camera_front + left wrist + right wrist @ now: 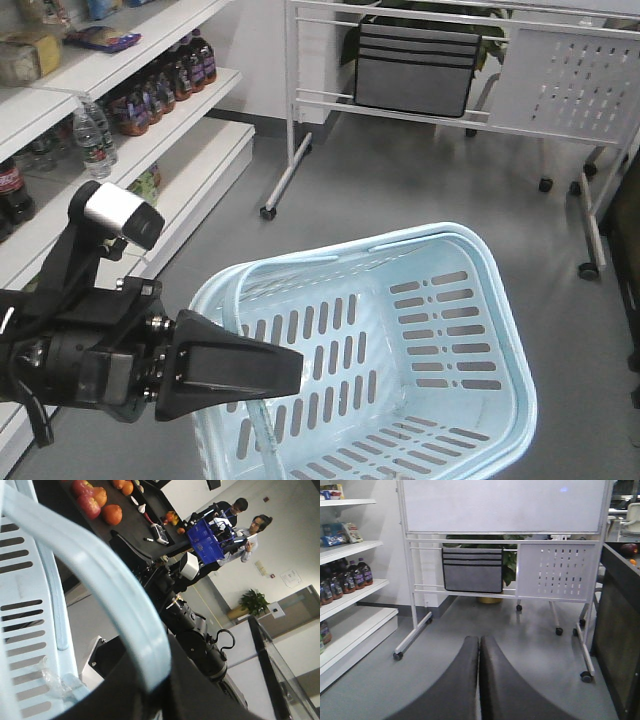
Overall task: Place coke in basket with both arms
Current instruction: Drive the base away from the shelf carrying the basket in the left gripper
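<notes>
Basket (470,340) — in left gripper (287,368)

Quick headcount from my side: one light blue basket (508,315), and one coke (10,190) that I can pick out for sure. The dark juice bottles (350,577) are too bunched up to give a solid number. One rolling whiteboard (502,505), one grey striped pouch (472,570), two potted plants (254,601). Two people (252,530) and one dark blue basket (206,541). Fruit: two red apples (85,495), four oranges (112,514), plus smaller pieces too tiny to count. Of me: one left gripper (295,370), one right gripper (479,640) showing two fingers (462,680).
</notes>
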You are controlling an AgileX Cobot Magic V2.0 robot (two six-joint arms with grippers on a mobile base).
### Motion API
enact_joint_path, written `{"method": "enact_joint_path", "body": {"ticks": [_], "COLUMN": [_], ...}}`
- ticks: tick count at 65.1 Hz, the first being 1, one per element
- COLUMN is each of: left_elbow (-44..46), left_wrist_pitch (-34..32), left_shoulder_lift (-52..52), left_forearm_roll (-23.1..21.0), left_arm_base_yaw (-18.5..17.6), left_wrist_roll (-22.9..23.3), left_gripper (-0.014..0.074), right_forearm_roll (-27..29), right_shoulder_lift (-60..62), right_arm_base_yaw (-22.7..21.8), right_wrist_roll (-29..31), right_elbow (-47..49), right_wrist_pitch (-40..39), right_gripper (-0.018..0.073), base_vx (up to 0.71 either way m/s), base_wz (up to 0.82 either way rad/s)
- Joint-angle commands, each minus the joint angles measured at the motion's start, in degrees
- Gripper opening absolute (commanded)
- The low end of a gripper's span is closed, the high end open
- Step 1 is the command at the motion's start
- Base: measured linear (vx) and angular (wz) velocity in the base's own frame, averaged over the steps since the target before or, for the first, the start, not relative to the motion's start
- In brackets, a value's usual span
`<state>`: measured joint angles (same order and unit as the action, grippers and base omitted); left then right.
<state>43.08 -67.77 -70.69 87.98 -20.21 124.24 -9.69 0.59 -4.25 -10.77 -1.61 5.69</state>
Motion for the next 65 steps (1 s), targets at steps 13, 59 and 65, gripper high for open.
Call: {"method": "enact_joint_path", "body": {"ticks": [13,59,65], "left_elbow": [1.71,1.71,1.71], "left_wrist_pitch": [-10.99,-10.99,-10.99], "left_shoulder_lift": [1.54,1.54,1.54], "left_forearm_roll": [-5.79,-5.79,-5.79], "left_arm_base_yaw": [-0.22,-0.22,-0.22], "left_wrist_roll": [-0.27,-0.27,-0.27], "left_gripper": [-0.0006,-0.0006,-0.0006], "right_forearm_roll": [-0.62,-0.62,-0.62], "right_shoulder_lift": [0.79,0.79,0.79], "right_arm_base_yaw": [-0.26,-0.26,-0.26], "right_wrist_roll": [0.44,0.44,0.44], "right_elbow": [-0.38,-0.38,-0.38], "right_wrist_pitch": [-4.26,-4.26,-4.26], "right_gripper": [-0.0005,-0.0005,-0.0005], "base_vx": [0.12,0.18,0.24], "base_wz": [-0.41,-0.25,0.03]}}
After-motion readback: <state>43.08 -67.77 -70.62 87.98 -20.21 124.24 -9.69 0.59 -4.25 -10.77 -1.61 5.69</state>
